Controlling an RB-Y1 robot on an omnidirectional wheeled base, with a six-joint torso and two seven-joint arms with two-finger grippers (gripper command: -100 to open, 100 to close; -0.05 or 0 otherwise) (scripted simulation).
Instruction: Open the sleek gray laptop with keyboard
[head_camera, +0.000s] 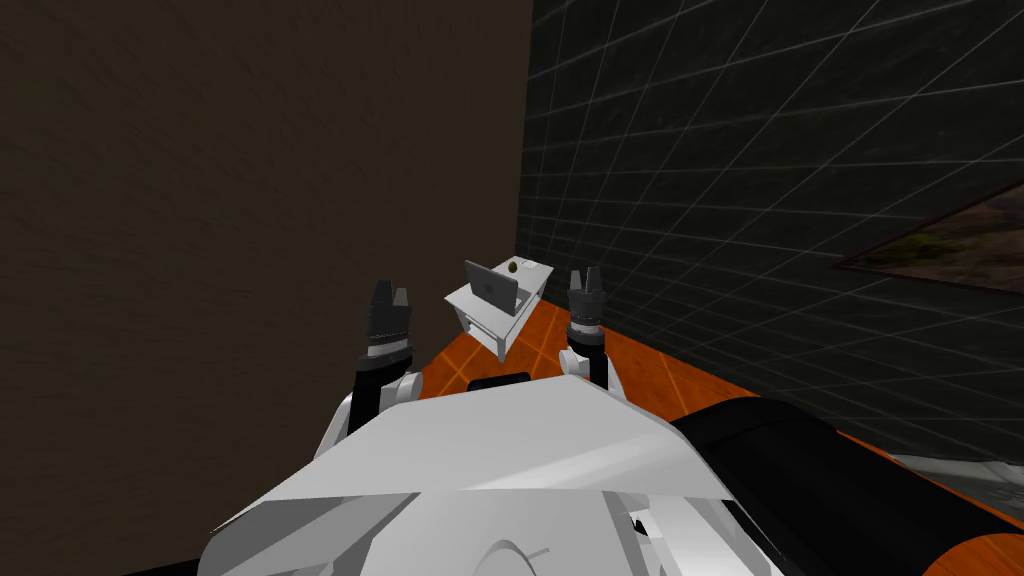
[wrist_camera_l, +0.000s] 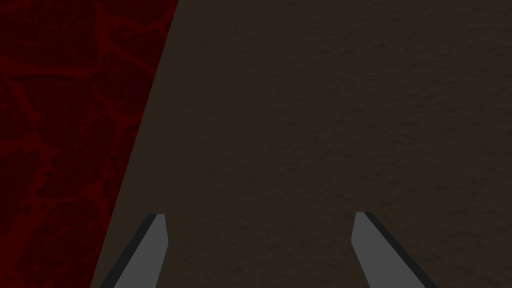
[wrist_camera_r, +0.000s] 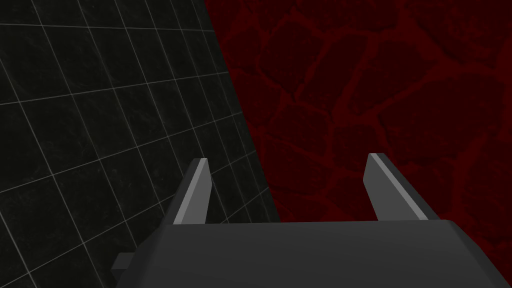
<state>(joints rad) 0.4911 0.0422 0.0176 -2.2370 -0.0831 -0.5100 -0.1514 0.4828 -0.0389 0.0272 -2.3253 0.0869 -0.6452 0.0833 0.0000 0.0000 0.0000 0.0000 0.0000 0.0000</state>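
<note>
**Head view.** A small white desk stands on an orange tiled floor, in the corner where a rough brown wall meets a dark tiled wall with pale grid lines. On the desk sits the grey laptop, a thin flat slab with its lid upright and the lid's back toward the camera. A small olive round object lies just behind it. The left gripper and right gripper show on either side of the desk, apart from the laptop. A framed picture hangs on the tiled wall.

**Left wrist view.** The flat, blade-shaped, light grey fingers are spread and released.

**Right wrist view.** The matching fingers rise from a dark boxy body, likewise spread and released.
</note>
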